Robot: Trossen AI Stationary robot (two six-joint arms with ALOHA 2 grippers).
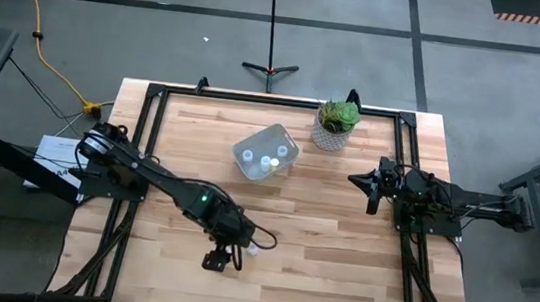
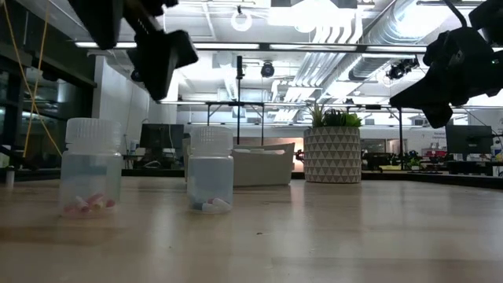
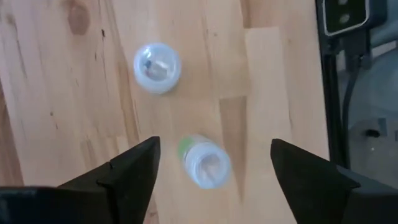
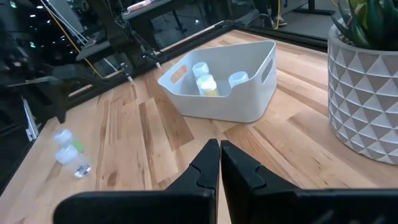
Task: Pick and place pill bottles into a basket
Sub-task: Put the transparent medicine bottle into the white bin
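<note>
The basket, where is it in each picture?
High view: the basket sits at the table's far middle, beside the plant pot.
Low view: basket far back, left of the pot.
Left wrist view: not in it.
Right wrist view: basket middle, pot alongside.
Shared landmark: the plant pot.

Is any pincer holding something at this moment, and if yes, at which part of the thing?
Nothing is held. The left pincer hangs open above a pill bottle on the table, not touching it. The right pincer is shut on nothing.
</note>
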